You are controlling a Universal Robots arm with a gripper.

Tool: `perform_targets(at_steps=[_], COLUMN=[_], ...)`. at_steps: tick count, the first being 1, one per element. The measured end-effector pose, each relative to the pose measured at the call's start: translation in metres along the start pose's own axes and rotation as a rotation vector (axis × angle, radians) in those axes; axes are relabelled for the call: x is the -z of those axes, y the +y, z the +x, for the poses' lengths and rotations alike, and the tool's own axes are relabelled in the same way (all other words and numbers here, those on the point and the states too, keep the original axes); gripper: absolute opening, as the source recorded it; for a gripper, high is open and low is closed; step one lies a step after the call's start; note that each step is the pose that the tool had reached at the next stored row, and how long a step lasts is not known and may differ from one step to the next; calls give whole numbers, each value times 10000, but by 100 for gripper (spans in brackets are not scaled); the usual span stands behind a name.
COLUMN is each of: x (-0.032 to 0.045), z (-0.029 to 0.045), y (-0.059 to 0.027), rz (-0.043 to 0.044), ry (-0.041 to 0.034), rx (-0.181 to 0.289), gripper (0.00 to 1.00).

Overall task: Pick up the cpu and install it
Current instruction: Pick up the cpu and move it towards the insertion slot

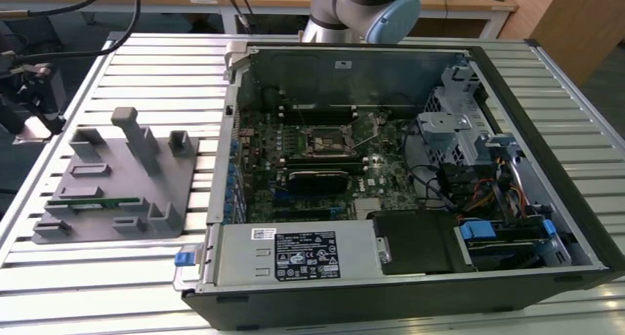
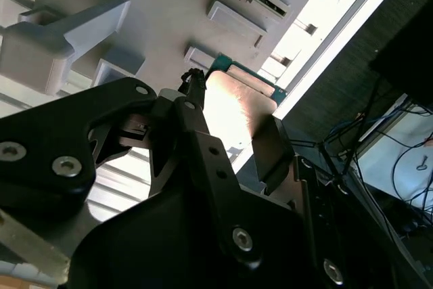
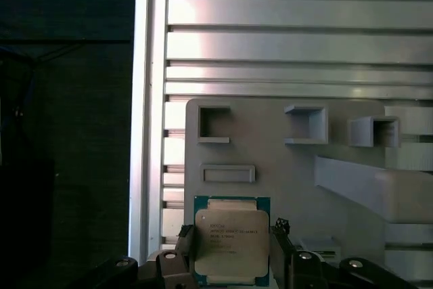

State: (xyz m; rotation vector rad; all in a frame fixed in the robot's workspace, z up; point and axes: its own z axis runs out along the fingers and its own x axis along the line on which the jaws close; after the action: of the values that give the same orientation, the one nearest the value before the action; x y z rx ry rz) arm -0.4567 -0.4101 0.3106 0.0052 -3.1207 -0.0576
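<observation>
In the exterior view the open computer case lies on the slatted counter; its black socket sits near the middle of the board; the grey tray is at 9 o'clock from the case.

In the first wrist view the end effector pinches the cpu by two opposite edges, in front of the grey tray.

In the second wrist view the black fingers press on both sides of the cpu.

The cpu is likely light, stiff, thin and smooth, so it could slip; its underside is probably easy to hurt; the edges look like the safe place to hold it, kept flat.
</observation>
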Motion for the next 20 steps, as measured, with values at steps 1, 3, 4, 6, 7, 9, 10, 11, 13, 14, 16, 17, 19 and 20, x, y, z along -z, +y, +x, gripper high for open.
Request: perform_targets(at_steps=[1, 3, 4, 6, 7, 9, 10, 11, 13, 14, 16, 17, 19, 20], x=[21, 61, 83, 125, 145, 187, 207, 224, 250, 249, 249, 250, 252, 252], z=[0, 1, 2, 3, 3, 4, 4, 5, 5, 5, 5, 5, 5, 5], y=[1, 2, 3, 5, 5, 7, 8, 8, 9, 9, 9, 9, 9, 9], rz=[-1, -2, -2, -4, -6, -9, -11, -12, -13, -15, -15, -15, -14, -14], ry=[1, 0, 1, 1, 1, 0, 0, 1, 1, -2, -2, -2, 0, 0], rx=[0, 0, 0, 0, 0, 0, 0, 0, 0, 0, 1, 0, 0, 1], gripper=[53, 53, 53, 53, 53, 53, 53, 53, 53, 53, 53, 53, 53, 53])
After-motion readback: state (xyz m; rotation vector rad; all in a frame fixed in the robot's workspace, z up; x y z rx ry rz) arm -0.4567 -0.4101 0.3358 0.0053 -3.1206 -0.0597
